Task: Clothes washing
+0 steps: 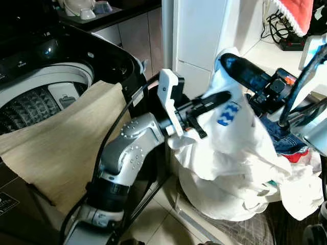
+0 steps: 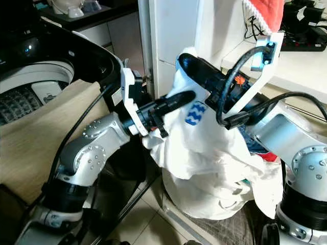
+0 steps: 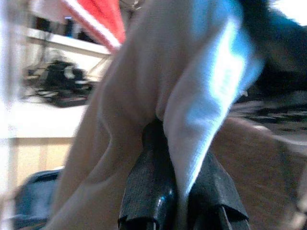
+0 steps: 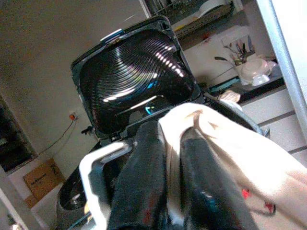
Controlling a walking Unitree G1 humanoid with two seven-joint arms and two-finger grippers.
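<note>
Judging by the white garment (image 1: 230,138) pinched in both the left pincer (image 2: 176,99) and the right pincer (image 1: 232,64), held beside the open washing machine (image 1: 46,97) above the laundry pile (image 1: 291,153), loading seems barely underway, with a beige cloth (image 1: 66,138) over the machine's rim.

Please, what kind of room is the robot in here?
Probably a home laundry corner beside a kitchen: an open top-loading washing machine, a pile of clothes by the white garment both grippers hold, and dishes on a counter behind.
</note>
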